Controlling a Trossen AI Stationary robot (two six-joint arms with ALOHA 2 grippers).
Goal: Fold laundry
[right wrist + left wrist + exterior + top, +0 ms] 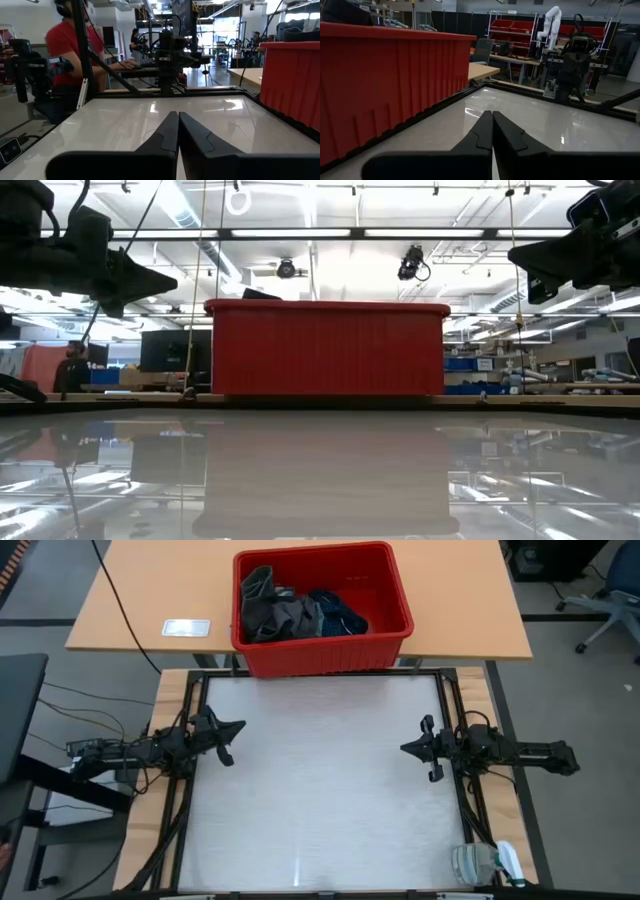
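The laundry (295,612), a heap of grey, dark and navy cloth, lies inside a red plastic basket (395,595) that stands on the wooden table beyond the white work surface (320,800). My left gripper (240,727) hovers shut above the surface's left side, pointing level toward the right. My right gripper (404,748) hovers shut above the right side, pointing level toward the left. Both wrist views show the fingertips closed together with nothing between them, in the left wrist view (492,114) and the right wrist view (178,114).
A white card (187,627) lies on the wooden table left of the basket. A spray bottle (485,862) lies at the work surface's near right corner. A person in red (75,45) sits off the work surface's near left corner. A dark frame borders the surface.
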